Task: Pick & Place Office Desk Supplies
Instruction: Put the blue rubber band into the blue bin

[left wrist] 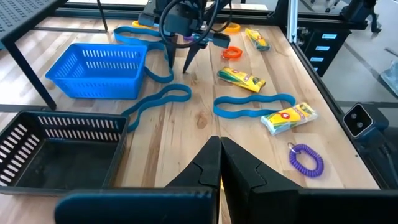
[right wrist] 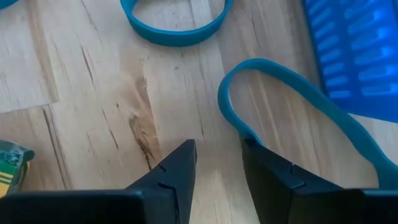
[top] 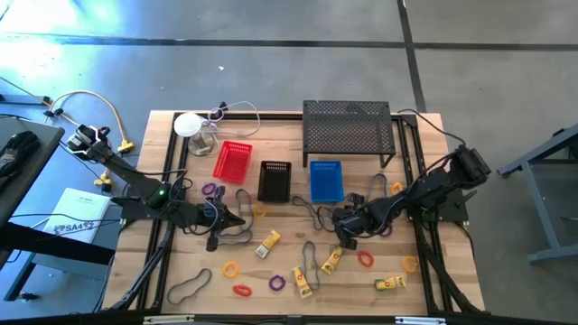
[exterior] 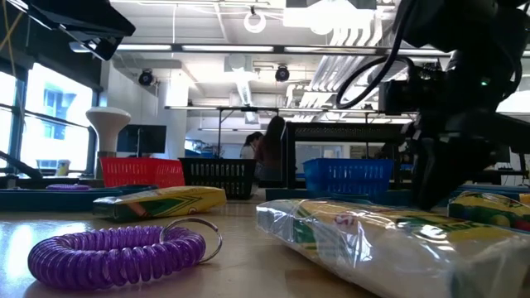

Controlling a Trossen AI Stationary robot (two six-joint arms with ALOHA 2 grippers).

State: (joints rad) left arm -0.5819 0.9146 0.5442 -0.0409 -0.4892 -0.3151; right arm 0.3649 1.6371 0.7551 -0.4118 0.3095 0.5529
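The right gripper [right wrist: 217,165] is being held low over the table [right wrist: 93,106], fingers parted astride a blue rubber-band loop [right wrist: 292,93], apparently for pinching it. The left gripper [left wrist: 219,163] is being kept closed and empty beside the black basket [left wrist: 62,149], waiting.

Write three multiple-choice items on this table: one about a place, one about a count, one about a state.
1. Where is the black basket?
A. Between the red basket and blue basket
B. Under the wire shelf
C. At the table's front edge

2. How many baskets stand on the table?
A. Two
B. Three
C. Five

3. How do the left end effector fingers stand?
A. Wide apart
B. Shut together, holding nothing
C. Clamped on a basket

Answers: 1 A, the high view shows red, black, blue in a row. 2 B, three are visible. 3 B, the left wrist view shows the tips meeting.
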